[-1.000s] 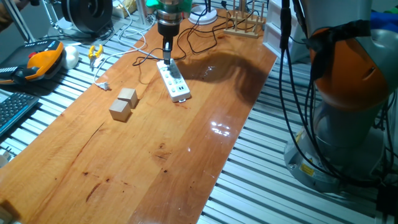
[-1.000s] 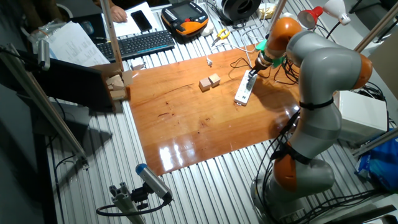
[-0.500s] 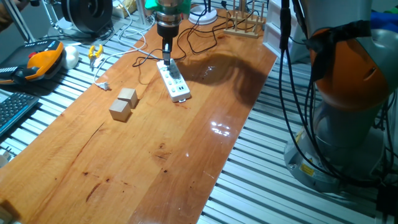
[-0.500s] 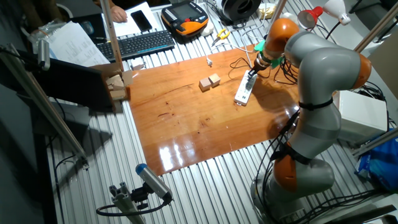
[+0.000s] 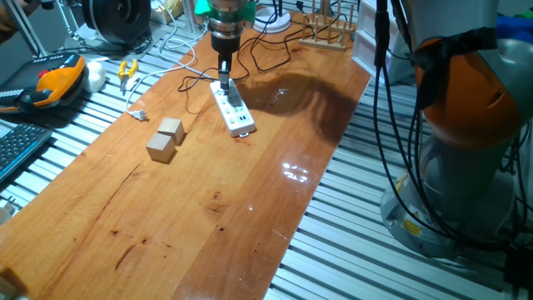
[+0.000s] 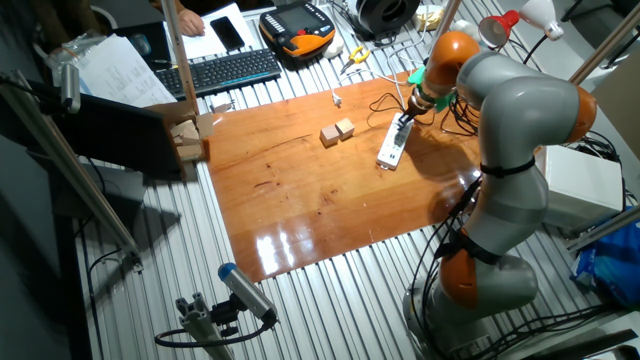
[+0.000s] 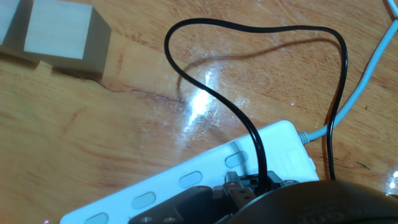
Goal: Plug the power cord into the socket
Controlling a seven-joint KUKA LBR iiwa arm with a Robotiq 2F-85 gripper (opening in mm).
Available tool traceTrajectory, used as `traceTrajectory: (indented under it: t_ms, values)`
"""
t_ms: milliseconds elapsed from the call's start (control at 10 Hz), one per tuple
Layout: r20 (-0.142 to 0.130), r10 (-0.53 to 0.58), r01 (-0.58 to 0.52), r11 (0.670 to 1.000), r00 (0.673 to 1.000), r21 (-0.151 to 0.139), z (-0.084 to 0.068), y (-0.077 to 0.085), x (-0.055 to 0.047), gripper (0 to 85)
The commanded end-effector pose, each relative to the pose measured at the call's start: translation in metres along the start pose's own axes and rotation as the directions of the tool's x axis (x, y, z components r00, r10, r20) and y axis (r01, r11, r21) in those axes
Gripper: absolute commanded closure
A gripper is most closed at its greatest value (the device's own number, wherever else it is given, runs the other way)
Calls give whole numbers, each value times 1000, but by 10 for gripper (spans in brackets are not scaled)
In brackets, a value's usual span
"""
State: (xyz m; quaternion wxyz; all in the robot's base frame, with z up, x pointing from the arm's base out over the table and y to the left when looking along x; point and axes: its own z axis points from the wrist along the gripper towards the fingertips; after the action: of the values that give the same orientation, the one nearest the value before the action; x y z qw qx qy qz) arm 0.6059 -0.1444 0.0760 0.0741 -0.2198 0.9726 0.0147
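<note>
The white power strip (image 5: 232, 110) lies on the wooden table, far side; it also shows in the other fixed view (image 6: 392, 146) and along the bottom of the hand view (image 7: 186, 169). My gripper (image 5: 223, 77) stands upright over the strip's far end (image 6: 405, 118). In the hand view the thin black power cord (image 7: 249, 25) loops over the table and runs down to a small black plug (image 7: 245, 185) at the strip's end outlet, between my dark fingers. The gripper (image 7: 249, 194) looks shut on the plug. How deep the plug sits in the outlet is hidden.
Two tan wooden cubes (image 5: 166, 138) sit left of the strip, also in the hand view (image 7: 59, 31). A white cable with a grey connector (image 5: 138, 113) lies near the table's left edge. A wooden rack (image 5: 329, 35) stands at the back. Black cables loop behind the strip.
</note>
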Motion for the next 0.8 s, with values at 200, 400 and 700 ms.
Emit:
traceTrajectory:
  t_ms: [200, 400, 700]
  values:
    - [0, 0, 0, 1000, 1000, 0, 0, -1, 0, 850]
    - [0, 0, 0, 1000, 1000, 0, 1, -2, 2, 850]
    - [0, 1, -1, 1000, 1000, -7, -2, -3, 6, 850]
